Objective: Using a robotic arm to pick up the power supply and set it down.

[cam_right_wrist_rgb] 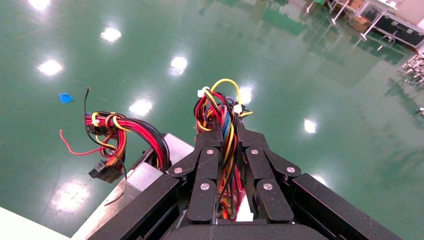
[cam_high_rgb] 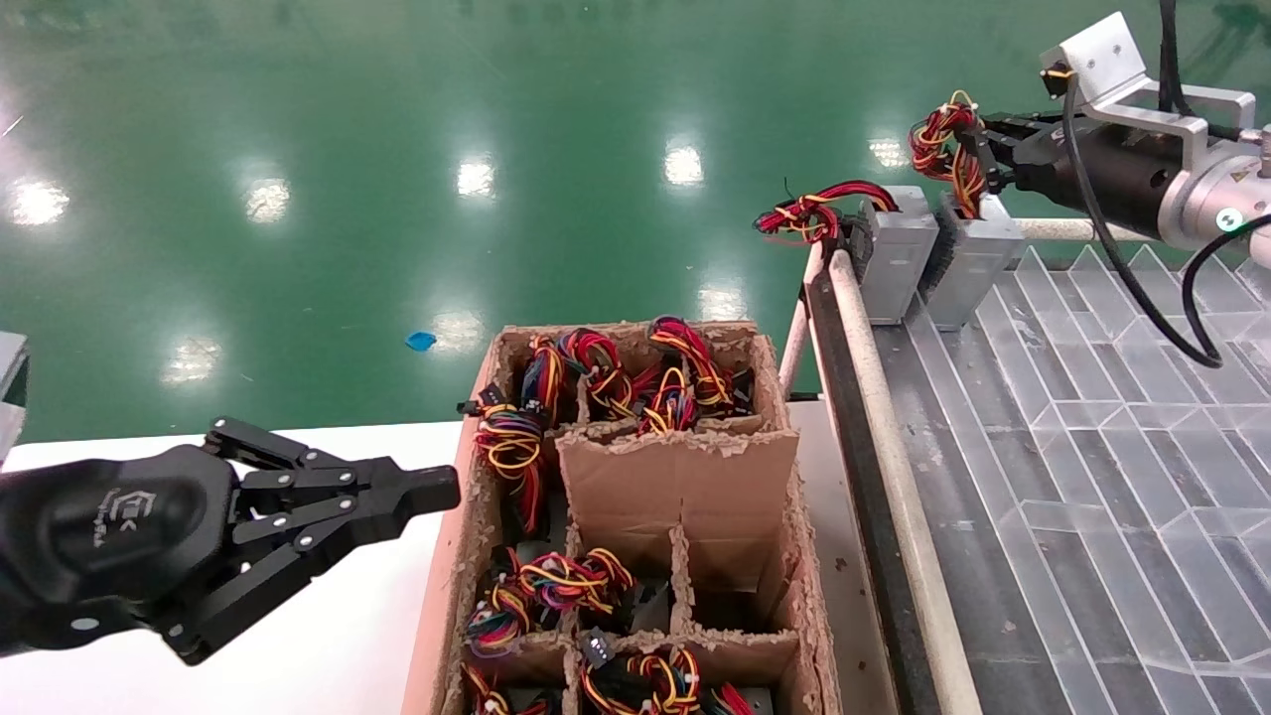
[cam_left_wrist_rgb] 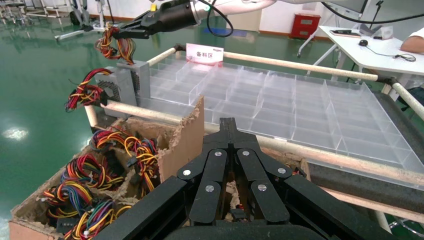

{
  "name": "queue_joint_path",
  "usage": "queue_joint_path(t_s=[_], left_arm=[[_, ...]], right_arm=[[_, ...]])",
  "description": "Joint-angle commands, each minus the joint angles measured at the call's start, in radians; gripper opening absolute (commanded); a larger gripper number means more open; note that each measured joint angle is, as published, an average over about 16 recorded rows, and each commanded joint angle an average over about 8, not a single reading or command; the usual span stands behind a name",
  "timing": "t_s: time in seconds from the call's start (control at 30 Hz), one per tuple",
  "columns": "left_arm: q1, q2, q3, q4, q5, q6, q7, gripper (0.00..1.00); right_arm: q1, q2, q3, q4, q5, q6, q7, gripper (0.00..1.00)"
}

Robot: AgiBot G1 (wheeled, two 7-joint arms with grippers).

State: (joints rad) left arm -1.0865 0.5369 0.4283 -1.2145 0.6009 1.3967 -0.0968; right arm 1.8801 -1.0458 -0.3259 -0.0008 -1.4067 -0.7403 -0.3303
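The right gripper (cam_high_rgb: 978, 159) was clenched on the wire bundle (cam_high_rgb: 943, 144) of the power supply (cam_high_rgb: 978, 258), which stood on the far corner of the clear divided tray (cam_high_rgb: 1092, 417), touching a second grey box (cam_high_rgb: 894, 260) beside it. Held by wires alone, the box could swing or slip free if lifted, and it looked likely to knock its neighbour off the tray's edge. The neighbour's red wire loop (cam_high_rgb: 809, 214) hung out past the tray rail (cam_high_rgb: 874, 417), near enough to snag. Beside the tray sat a cardboard box (cam_high_rgb: 775, 477) of more wired units. The left gripper (cam_high_rgb: 437, 492) waited clenched and empty over the white counter (cam_high_rgb: 348, 636), beside that box.
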Motion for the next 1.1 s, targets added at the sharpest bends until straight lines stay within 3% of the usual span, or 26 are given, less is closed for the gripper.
queue_joint_path(t_s=[0.03, 0.17, 0.2, 0.23, 0.87, 0.97, 1.1], left_arm=[[0.000, 0.000, 0.000, 0.000, 0.000, 0.000, 0.000, 0.00], [0.000, 0.000, 0.000, 0.000, 0.000, 0.000, 0.000, 0.00], [0.000, 0.000, 0.000, 0.000, 0.000, 0.000, 0.000, 0.00], [0.000, 0.000, 0.000, 0.000, 0.000, 0.000, 0.000, 0.00], [0.000, 0.000, 0.000, 0.000, 0.000, 0.000, 0.000, 0.00], [0.000, 0.000, 0.000, 0.000, 0.000, 0.000, 0.000, 0.00], [0.000, 0.000, 0.000, 0.000, 0.000, 0.000, 0.000, 0.00]], right_arm=[[0.001, -0.002, -0.003, -0.004, -0.004, 0.001, 0.005, 0.35], [0.006, 0.002, -0.003, -0.003, -0.004, -0.009, 0.009, 0.85], [0.006, 0.003, -0.003, -0.003, -0.004, -0.012, 0.010, 0.95], [0.007, 0.004, -0.003, -0.003, -0.004, -0.014, 0.011, 1.00], [0.021, 0.022, 0.004, 0.007, 0.005, -0.058, 0.016, 1.00], [0.025, 0.034, 0.017, 0.017, 0.024, -0.093, 0.011, 1.00], [0.018, 0.068, 0.059, 0.045, 0.087, -0.197, -0.017, 1.00]])
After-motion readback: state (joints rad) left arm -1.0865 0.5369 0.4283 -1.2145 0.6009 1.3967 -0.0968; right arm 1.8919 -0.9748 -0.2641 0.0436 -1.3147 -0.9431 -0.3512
